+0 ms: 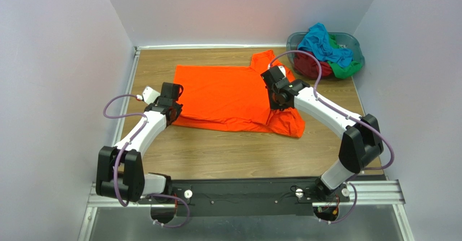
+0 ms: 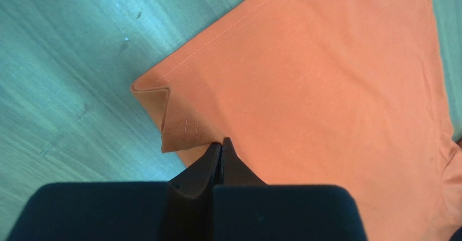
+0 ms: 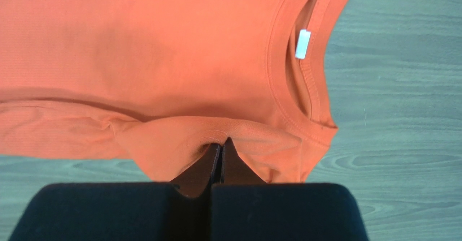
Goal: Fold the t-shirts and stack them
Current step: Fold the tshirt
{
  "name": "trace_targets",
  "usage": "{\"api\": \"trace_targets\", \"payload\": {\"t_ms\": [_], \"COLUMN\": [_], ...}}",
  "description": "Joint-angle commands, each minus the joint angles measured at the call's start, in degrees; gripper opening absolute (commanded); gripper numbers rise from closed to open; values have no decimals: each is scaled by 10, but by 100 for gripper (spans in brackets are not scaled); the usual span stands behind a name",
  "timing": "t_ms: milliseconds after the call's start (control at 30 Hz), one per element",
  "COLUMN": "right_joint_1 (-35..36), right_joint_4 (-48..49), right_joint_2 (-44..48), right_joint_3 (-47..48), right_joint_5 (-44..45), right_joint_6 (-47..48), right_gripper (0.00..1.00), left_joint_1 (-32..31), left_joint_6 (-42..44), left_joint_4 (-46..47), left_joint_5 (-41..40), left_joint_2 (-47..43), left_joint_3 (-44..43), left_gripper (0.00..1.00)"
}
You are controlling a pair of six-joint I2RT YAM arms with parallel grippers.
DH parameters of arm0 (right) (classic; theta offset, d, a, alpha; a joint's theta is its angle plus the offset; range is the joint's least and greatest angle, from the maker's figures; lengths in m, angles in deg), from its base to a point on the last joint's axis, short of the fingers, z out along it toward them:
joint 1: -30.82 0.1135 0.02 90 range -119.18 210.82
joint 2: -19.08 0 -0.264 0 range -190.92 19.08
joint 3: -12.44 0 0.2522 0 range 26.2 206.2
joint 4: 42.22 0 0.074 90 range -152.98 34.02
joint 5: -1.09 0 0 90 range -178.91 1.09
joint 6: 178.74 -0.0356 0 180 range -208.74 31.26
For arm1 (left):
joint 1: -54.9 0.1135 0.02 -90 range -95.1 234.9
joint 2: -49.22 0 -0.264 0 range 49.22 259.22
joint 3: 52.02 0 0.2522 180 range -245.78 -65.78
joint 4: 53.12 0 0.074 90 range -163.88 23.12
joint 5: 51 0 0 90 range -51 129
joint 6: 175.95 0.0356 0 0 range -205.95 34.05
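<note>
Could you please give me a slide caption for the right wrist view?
Right gripper shut on a raised fold of the orange t-shirt lying on the wooden table.

My overhead view is bright and even, lit from above, with only soft shadows on the table point(image 1: 228, 154). Both wrist views give the wood a teal cast. The orange shirt point(image 2: 325, 78) stays sharp, while the left gripper point(image 2: 221, 142) and right gripper point(image 3: 221, 142) at six o'clock go black and soft.
</note>
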Motion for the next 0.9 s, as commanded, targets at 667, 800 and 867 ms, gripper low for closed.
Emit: {"api": "trace_targets", "payload": {"t_ms": [667,800,867], "right_joint_1": [-54,-61,-65], "right_joint_4": [56,62,64], "right_joint_2": [-98,-123,-135], "right_joint_3": [107,128,141], "right_joint_5": [-15,-21,-18], "right_joint_6": [139,164,172], "right_gripper": [1,1,1], "left_joint_1": [39,42,44], "left_joint_6": [42,46,50], "left_joint_4": [39,48,48], "left_joint_5": [2,3,3], "left_joint_2": [78,94,102], "left_joint_3": [-60,-67,-73], "left_gripper": [0,0,0]}}
